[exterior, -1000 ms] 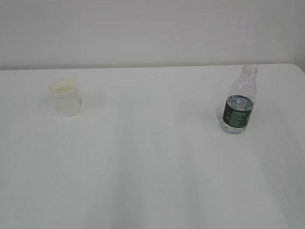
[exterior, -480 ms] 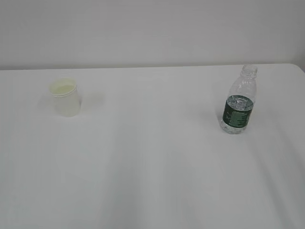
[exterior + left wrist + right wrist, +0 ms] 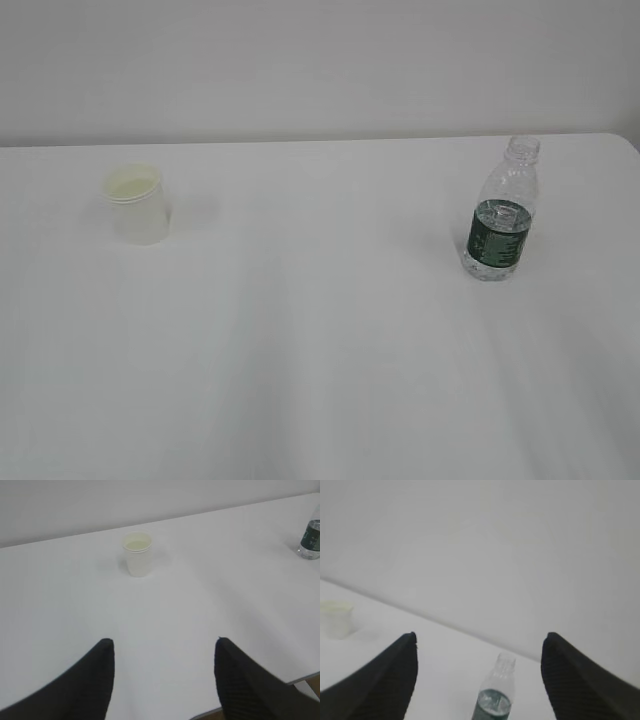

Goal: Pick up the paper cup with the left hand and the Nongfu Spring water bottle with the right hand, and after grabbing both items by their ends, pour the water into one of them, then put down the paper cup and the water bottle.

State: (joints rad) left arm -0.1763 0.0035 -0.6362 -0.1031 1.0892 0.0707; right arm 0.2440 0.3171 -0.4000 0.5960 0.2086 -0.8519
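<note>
1. You see the bottle point(image 3: 499, 214) standing upright on the right part of the table point(image 3: 320, 350). It has a dark green label band around its lower half. There is pale print on this band, but it is too small and blurred for you to read, so no brand name can be confirmed.
2. The bottle has no cap. The water point(image 3: 492, 262) shows through the clear plastic in the lower part.
3. The cup point(image 3: 135, 203) stands upright on the left part of the table, well apart from the bottle. It is plain white, with a cream inside, and you can find no writing on it.
4. The left hand point(image 3: 162, 652) has its two fingers spread wide. Nothing is between them and they touch nothing. The cup is far ahead of it, a little left of the middle of the gap.
5. The right hand point(image 3: 479, 642) also has its fingers wide apart and holds nothing. The bottle is seen between the two fingers, further away and lower, not touching them.
6. In the exterior view neither hand is visible to you.
</note>
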